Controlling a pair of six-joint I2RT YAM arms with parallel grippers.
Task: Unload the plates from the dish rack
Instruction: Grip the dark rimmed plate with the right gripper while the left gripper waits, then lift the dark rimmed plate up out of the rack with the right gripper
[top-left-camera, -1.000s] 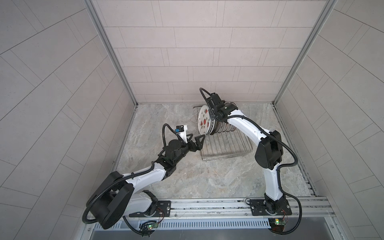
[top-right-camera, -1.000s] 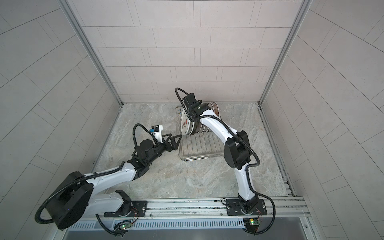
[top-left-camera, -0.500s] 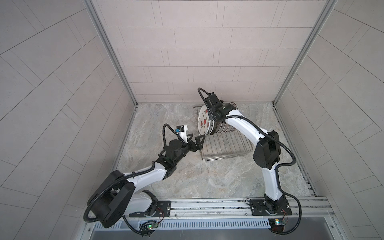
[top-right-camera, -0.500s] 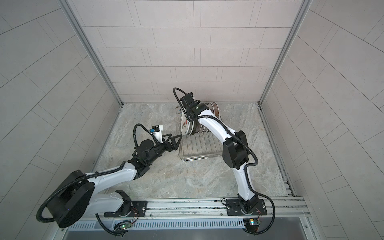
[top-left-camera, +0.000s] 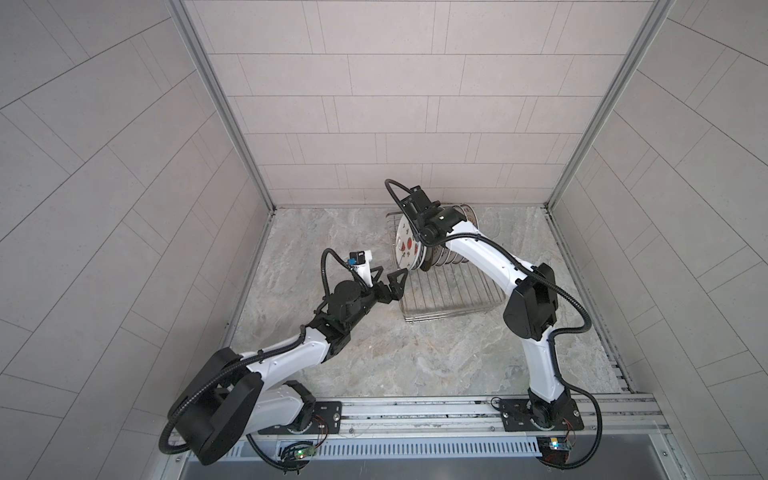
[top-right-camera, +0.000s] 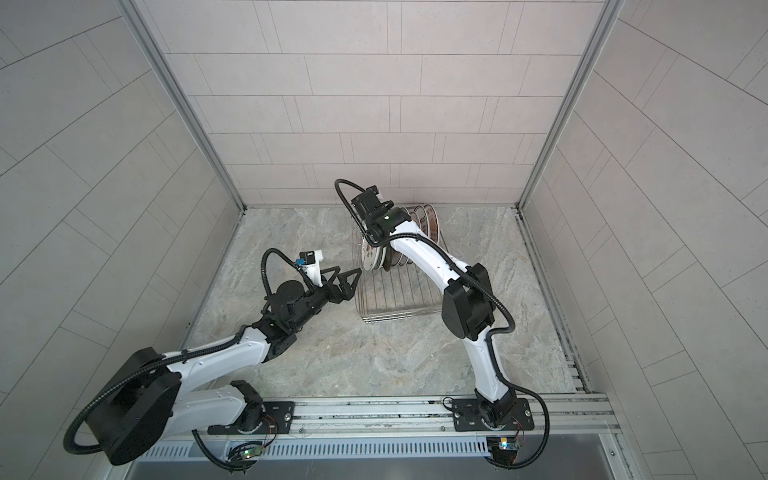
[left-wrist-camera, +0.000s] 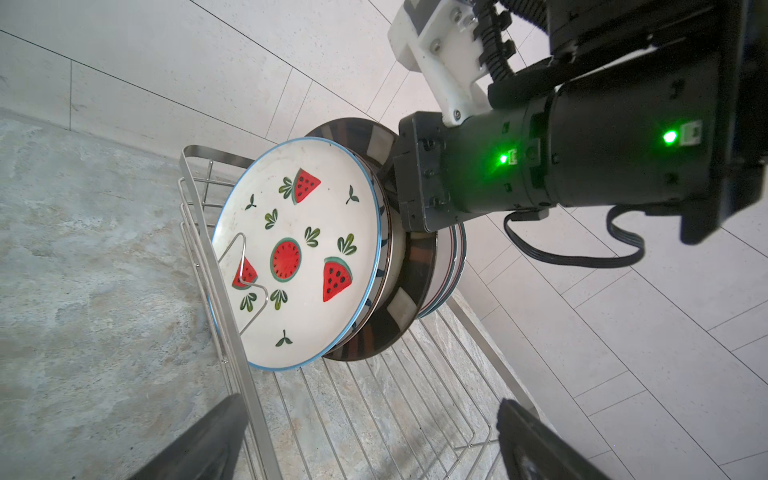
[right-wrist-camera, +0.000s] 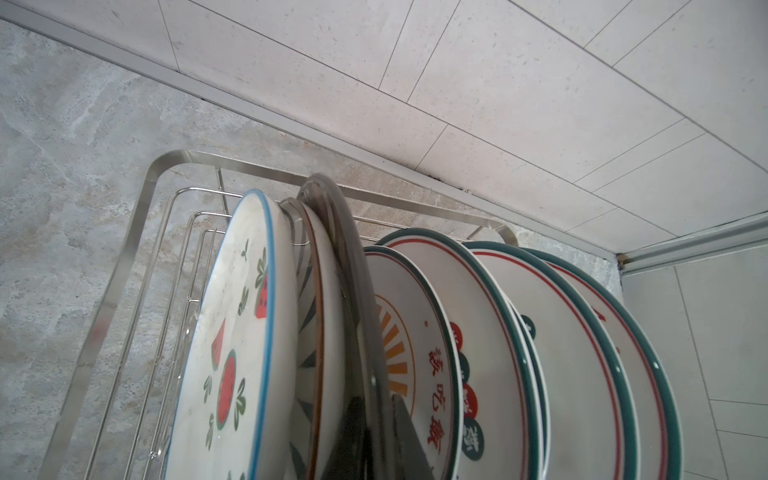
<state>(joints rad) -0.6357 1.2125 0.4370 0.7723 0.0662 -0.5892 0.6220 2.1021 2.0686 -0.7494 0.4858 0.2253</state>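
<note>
The right gripper (right-wrist-camera: 376, 419) clamps the rim of the black-striped plate (left-wrist-camera: 374, 336) standing in the dish rack (top-left-camera: 451, 309) right of centre, so lift it straight up without dragging the watermelon plate (left-wrist-camera: 299, 249), while the left gripper (top-left-camera: 388, 274) gapes empty.

Red Chinese characters, one reading 吃, mark the sunburst plate (right-wrist-camera: 424, 332).

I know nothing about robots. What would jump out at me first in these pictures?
The bright watermelon plate stands upright at the end of a row of plates in the dish rack. The right gripper pinches the black-striped plate two places behind it, while the left gripper hovers open beside the rack.
</note>
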